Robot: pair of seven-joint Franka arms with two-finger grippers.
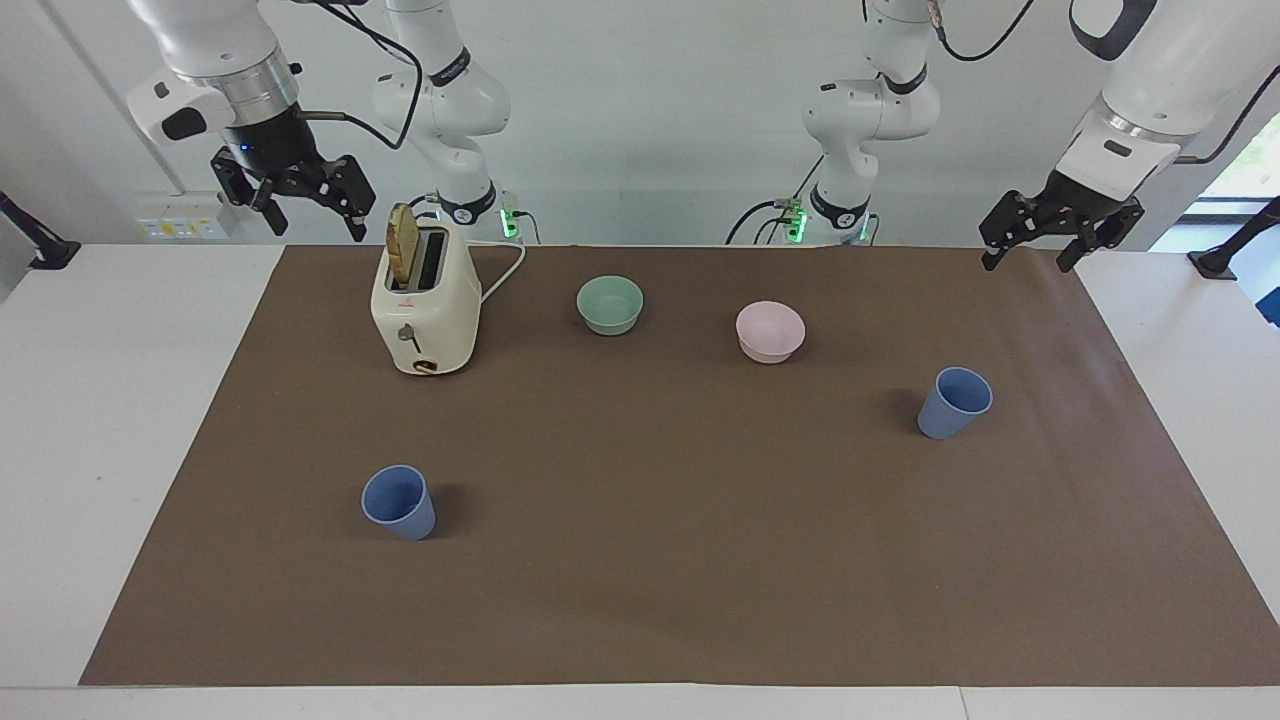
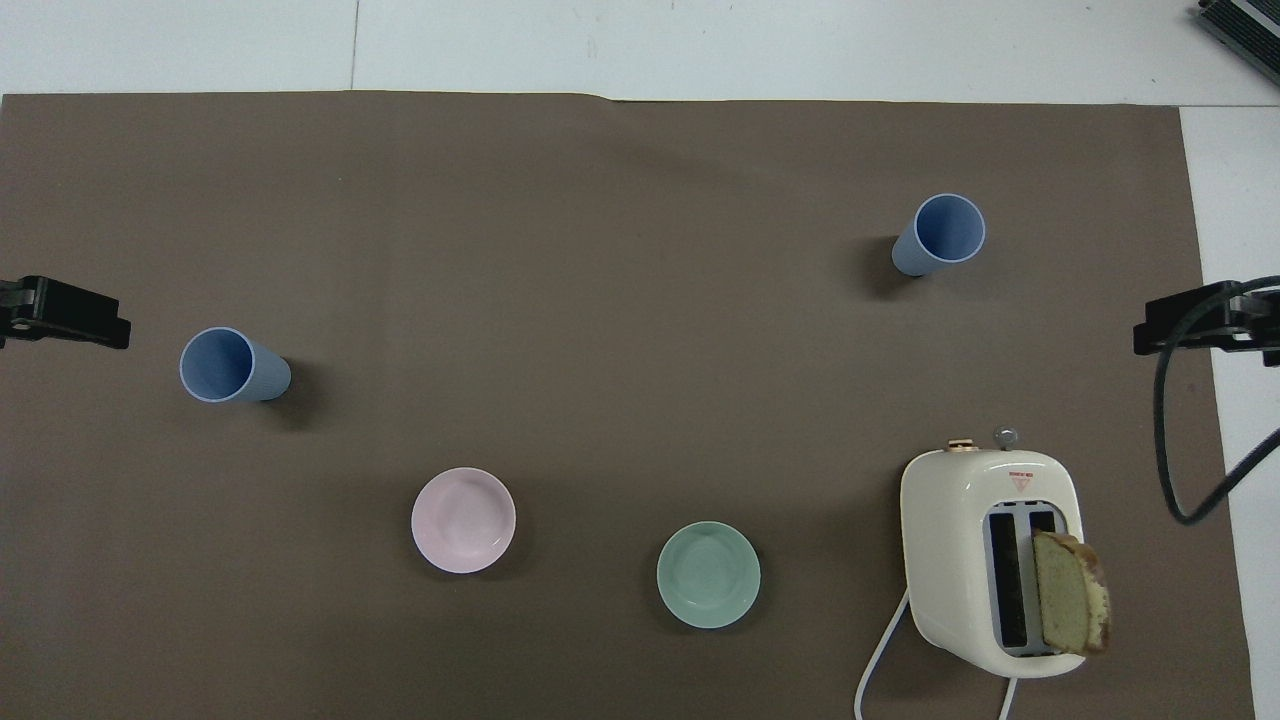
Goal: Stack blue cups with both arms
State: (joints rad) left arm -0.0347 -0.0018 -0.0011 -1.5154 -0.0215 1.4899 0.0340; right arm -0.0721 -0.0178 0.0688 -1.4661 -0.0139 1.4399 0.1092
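Observation:
Two blue cups stand upright and apart on the brown mat. One cup (image 1: 955, 402) (image 2: 232, 365) is toward the left arm's end. The other cup (image 1: 399, 502) (image 2: 940, 235) is toward the right arm's end and farther from the robots. My left gripper (image 1: 1026, 266) (image 2: 65, 315) hangs open and empty in the air over the mat's edge at its own end. My right gripper (image 1: 318, 233) (image 2: 1195, 320) hangs open and empty high beside the toaster. Neither gripper touches a cup.
A cream toaster (image 1: 425, 305) (image 2: 990, 560) with a slice of bread in one slot stands near the right arm. A mint-green bowl (image 1: 610, 304) (image 2: 708, 574) and a pale pink bowl (image 1: 770, 331) (image 2: 463, 520) sit near the robots, mid-table.

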